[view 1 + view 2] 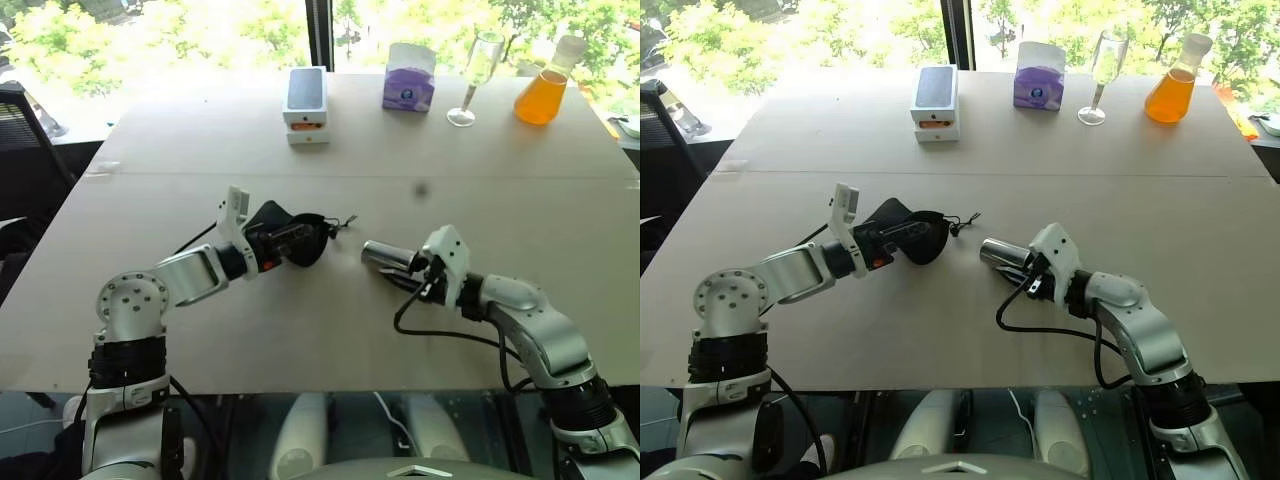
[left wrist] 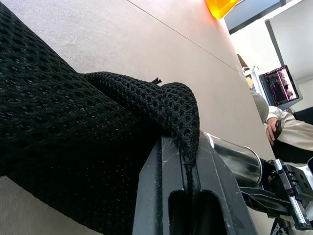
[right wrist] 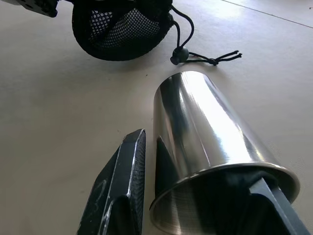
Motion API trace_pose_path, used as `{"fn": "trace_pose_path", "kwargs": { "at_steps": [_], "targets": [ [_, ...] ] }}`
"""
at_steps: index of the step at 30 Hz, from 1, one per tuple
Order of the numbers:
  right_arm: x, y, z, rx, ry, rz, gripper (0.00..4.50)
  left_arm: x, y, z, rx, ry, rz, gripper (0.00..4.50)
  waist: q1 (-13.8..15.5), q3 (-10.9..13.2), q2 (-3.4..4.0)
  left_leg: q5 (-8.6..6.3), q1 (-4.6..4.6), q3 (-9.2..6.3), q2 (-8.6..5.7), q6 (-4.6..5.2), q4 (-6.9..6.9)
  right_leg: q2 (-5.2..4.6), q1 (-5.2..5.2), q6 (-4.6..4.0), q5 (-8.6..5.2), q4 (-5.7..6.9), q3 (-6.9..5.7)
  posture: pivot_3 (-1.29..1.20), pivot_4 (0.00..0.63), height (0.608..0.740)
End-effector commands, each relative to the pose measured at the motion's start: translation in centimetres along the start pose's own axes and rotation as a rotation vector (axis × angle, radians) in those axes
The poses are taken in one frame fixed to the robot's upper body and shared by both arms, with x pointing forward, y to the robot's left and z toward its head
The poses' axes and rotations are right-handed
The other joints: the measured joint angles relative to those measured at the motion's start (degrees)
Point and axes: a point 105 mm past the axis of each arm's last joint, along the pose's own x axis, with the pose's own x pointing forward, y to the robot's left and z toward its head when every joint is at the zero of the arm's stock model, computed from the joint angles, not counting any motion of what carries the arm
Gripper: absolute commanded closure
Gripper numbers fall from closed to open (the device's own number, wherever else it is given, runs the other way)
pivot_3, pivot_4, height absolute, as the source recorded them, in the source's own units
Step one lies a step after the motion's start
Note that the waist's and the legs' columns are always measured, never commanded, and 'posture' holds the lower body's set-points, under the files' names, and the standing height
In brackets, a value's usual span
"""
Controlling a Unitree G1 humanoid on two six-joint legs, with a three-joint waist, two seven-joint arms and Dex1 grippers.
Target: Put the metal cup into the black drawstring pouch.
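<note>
The right gripper (image 1: 408,272) is closing on the rim of the small shiny silver steel cup (image 1: 383,257), one finger inside, one outside. The cup lies on its side above the pale wooden table (image 1: 300,330), closed base aimed toward ten o'clock at the soft black mesh drawstring pouch (image 1: 300,238). The left gripper (image 1: 290,241), nearer the pouch, is clamped on its fabric, mouth facing the cup.

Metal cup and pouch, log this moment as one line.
left gripper: shut on black drawstring pouch | right gripper: closing on metal cup rim | cup outside pouch

Head overhead; wrists close, perhaps overlapping.
</note>
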Motion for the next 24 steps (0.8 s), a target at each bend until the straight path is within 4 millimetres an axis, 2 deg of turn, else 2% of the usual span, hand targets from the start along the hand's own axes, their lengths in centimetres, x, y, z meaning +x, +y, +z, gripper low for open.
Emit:
{"fn": "trace_pose_path", "kwargs": {
  "at_steps": [1,8,14,24],
  "targets": [
    [0.0,0.4,1.8,-0.020,-0.069,0.010,4.34,-0.3,-1.1,1.2,0.024,-0.039,-0.041,4.50,0.0,0.0,0.00,0.00,0.00,0.00,0.00,0.00,0.00,0.00,0.00,0.00,0.00,0.00,0.00,0.00,0.150,0.740],
    [1.6,2.1,4.4,-0.012,-0.180,0.075,4.34,-0.3,-2.2,2.0,0.034,-0.043,-0.074,4.50,0.0,0.0,0.00,0.00,0.00,-0.02,0.00,0.00,0.01,0.01,0.00,0.00,0.00,0.02,-0.01,0.00,0.150,0.740],
    [3.2,3.4,5.9,0.010,-0.251,0.130,4.34,-0.1,-2.8,2.4,0.041,-0.036,-0.089,4.50,0.0,0.0,0.00,0.03,-0.01,-0.02,0.00,-0.05,0.02,0.02,0.00,0.00,0.00,0.01,-0.01,0.00,0.150,0.740],
    [5.7,4.3,5.5,0.022,-0.268,0.183,4.34,0.6,-3.8,2.0,0.042,-0.022,-0.104,4.50,0.0,0.0,0.00,0.14,0.00,-0.02,0.00,-0.24,0.03,0.03,0.00,0.00,0.00,0.03,-0.01,0.00,0.150,0.740]
  ]
}}
